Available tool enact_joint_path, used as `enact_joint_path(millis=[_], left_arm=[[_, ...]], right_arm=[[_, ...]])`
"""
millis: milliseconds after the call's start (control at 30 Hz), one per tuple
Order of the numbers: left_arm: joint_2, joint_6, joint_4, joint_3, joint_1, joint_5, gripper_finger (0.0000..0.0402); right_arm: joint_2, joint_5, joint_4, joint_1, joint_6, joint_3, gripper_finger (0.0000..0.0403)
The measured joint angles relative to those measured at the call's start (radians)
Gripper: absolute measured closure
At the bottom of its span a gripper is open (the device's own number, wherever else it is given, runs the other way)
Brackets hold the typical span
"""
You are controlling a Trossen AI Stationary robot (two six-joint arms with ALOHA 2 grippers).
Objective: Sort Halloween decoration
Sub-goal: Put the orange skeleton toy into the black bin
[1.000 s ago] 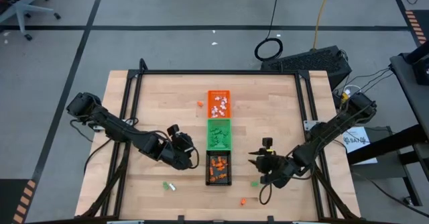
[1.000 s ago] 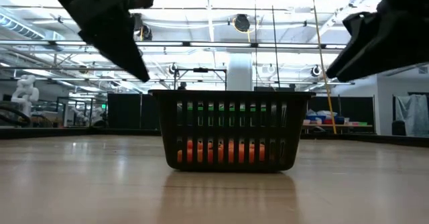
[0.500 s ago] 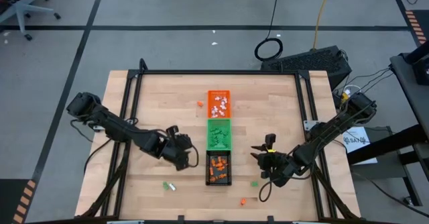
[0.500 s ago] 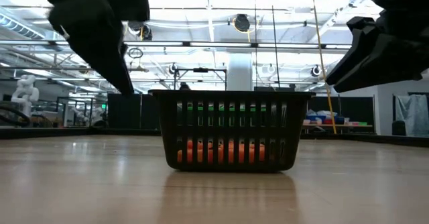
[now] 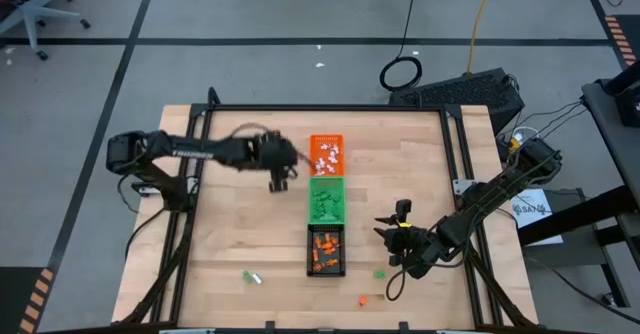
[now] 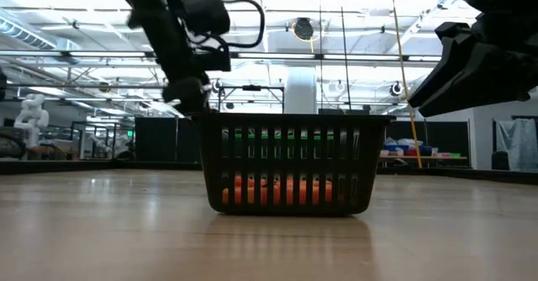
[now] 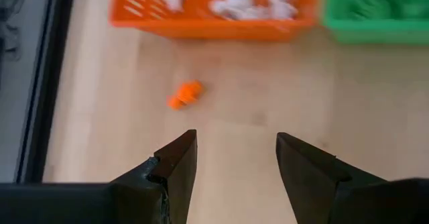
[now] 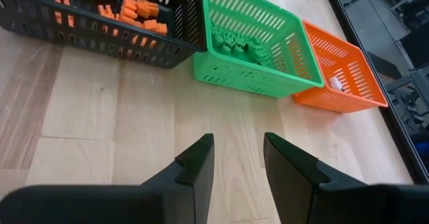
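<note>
A: While the left gripper (image 5: pixel 280 182) hangs over bare wood beside the orange tray (image 5: pixel 326 154), what's nearby?

B: One orange trinket (image 7: pixel 184 94) lies loose on the table (image 5: pixel 230 134), just ahead of its fingers (image 7: pixel 175 162), beside that tray. Fingers spread apart, nothing between them, nothing blocking the path.

A: Rest of the trinkets?

B: White ones (image 5: pixel 330 155) in the orange tray, green ones (image 5: pixel 324 203) in the green tray (image 5: pixel 326 198), orange ones (image 5: pixel 324 246) in the black tray (image 5: pixel 327 250). Loose pieces near the front edge: a green and white pair (image 5: pixel 251 275), a green one (image 5: pixel 380 272), an orange one (image 5: pixel 363 299).

A: Right gripper (image 5: pixel 385 236)?

B: Right of the black tray, above the table, fingers slightly apart, holding nothing.

A: Change from a second ago?

B: Left arm swung from beside the black tray up toward the orange tray. Right arm barely shifted. Trays and loose pieces are unmoved.
</note>
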Motion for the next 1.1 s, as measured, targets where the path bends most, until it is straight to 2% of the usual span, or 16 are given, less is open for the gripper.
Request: enact_joint_path(millis=[133,300,533,767,933,1100], left_arm=[[0.021,0.164,0.071,0.002,0.166,0.159,0.0204],[0.098,0.346,0.086,0.015,0.278,0.291,0.0204],[0.233,0.471,0.163,0.057,0.293,0.298,0.0204],[0.317,0.505,0.129,0.118,0.312,0.291,0.0208],[0.353,0.528,0.085,0.158,0.325,0.325,0.0245],[0.367,0.528,0.040,0.173,0.332,0.329,0.0304]], right_arm=[[0.000,0.000,0.000,0.000,-0.001,0.000,0.0289],[0.000,0.002,-0.008,0.000,-0.002,0.000,0.0289],[0.000,0.027,0.001,-0.003,0.037,-0.051,0.0289],[0.000,0.026,0.010,-0.003,0.067,-0.073,0.0289],[0.000,0.027,0.012,-0.003,0.062,-0.073,0.0289],[0.000,0.027,0.013,-0.003,0.062,-0.073,0.0289]])
